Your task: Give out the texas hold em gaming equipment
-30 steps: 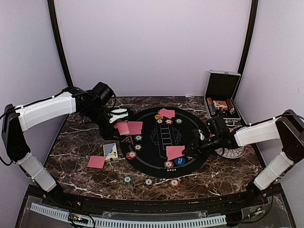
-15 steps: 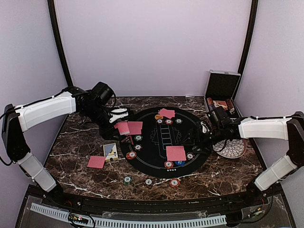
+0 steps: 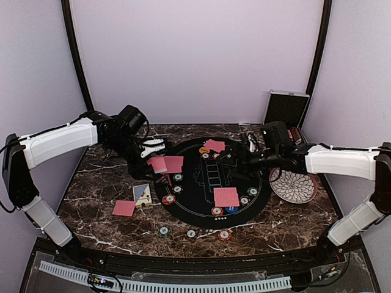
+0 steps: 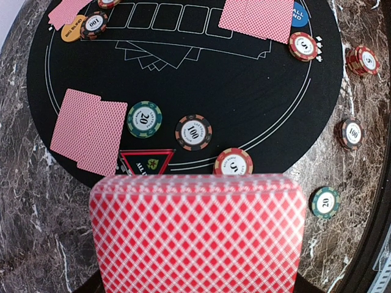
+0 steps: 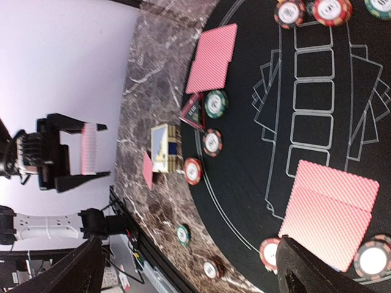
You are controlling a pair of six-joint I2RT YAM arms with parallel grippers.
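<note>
Having dropped a chip at the mat's right edge, spread right gripper wide and withdrew toward far side. Kept left gripper pinching card deck at far left. Right seat judged stocked.

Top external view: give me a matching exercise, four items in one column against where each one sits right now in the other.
1. round white patterned plate
2. silver-edged black case
3. stack of red-backed playing cards
4. blue round button disc

A. held in the left gripper
B. near edge of the round black mat, beside two face-down cards
C. open, at the table's far right corner
D. on the marble, right of the mat

Pairs: 1-D, 2-C, 3-A, 4-B.
</note>
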